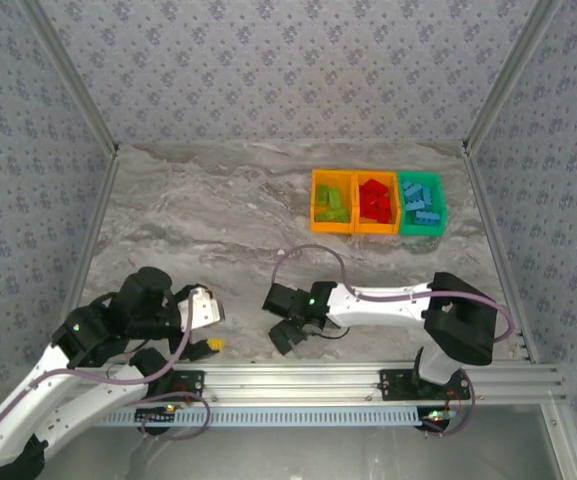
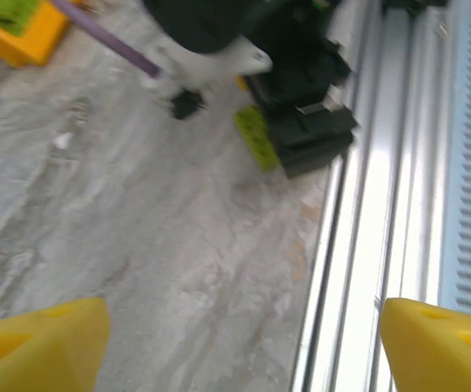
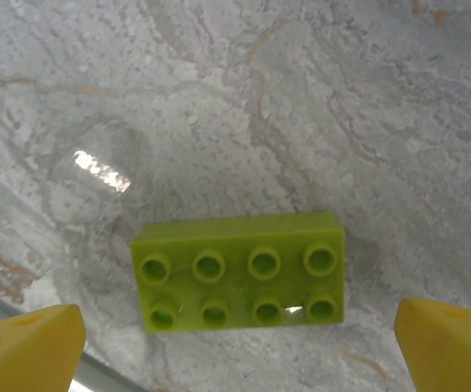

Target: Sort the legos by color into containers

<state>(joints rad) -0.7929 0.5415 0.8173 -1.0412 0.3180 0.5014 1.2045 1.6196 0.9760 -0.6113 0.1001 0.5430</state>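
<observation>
Yellow wedge-shaped tips of the right fingers sit in the bottom corners of the right wrist view, spread wide. Between them a lime green two-by-four studded plastic brick lies flat, studs up. Its long axis runs straight across from one tip toward the other. A strip of bare grey marble-patterned counter shows past each short end, so these fingers straddle the brick without touching it and hold nothing. In the left wrist view this brick lies just beside the black hardware of the right arm, near the silver aluminium rail along the counter's near edge. The left fingers are also spread wide and empty, over bare counter and rail, well apart from the brick. At the far right of the counter in the top view, three small open bins stand side by side in a row. The left orange plastic bin holds lime green bricks, the middle orange plastic bin holds red bricks, and the green plastic bin holds light blue bricks.
</observation>
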